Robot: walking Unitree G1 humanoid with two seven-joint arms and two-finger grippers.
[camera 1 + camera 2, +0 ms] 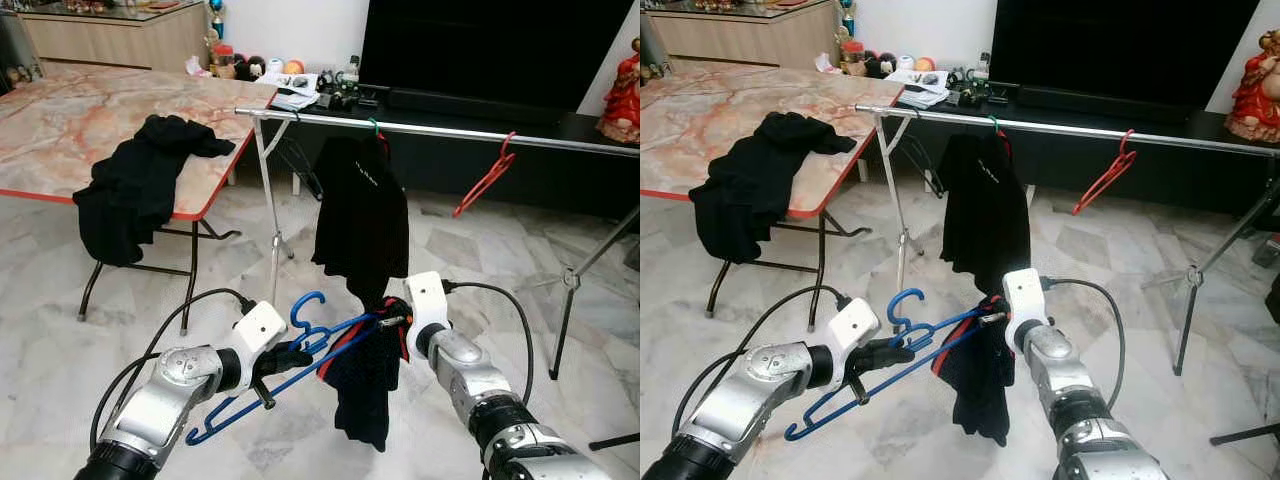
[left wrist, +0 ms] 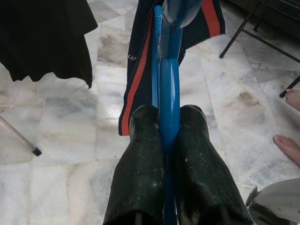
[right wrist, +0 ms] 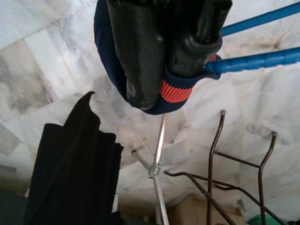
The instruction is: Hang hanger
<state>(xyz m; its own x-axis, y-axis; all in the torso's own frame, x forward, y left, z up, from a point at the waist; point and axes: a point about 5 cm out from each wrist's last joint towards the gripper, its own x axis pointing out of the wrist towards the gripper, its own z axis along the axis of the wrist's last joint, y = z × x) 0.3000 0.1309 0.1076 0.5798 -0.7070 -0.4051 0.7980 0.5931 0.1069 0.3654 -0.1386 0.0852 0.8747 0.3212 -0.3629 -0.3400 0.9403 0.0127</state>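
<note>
Black clothes lie draped over the bench (image 1: 60, 110) on the left. The blue hanger (image 1: 290, 375), carrying a navy garment with red trim (image 1: 365, 385), sits low before the rail (image 1: 440, 128), not yet hung. Left gripper (image 2: 166, 140) fingers pinch the hanger; right gripper (image 3: 164, 61) fingers clamp the garment's collar at the hanger's end.

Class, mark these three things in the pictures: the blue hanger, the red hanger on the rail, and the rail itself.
blue hanger (image 1: 305, 305), left eye view, on its hook.
red hanger (image 1: 487, 178), left eye view, on its sloping arm.
rail (image 1: 450, 129), left eye view, on the bare bar between the hung garment and the red hanger.
</note>
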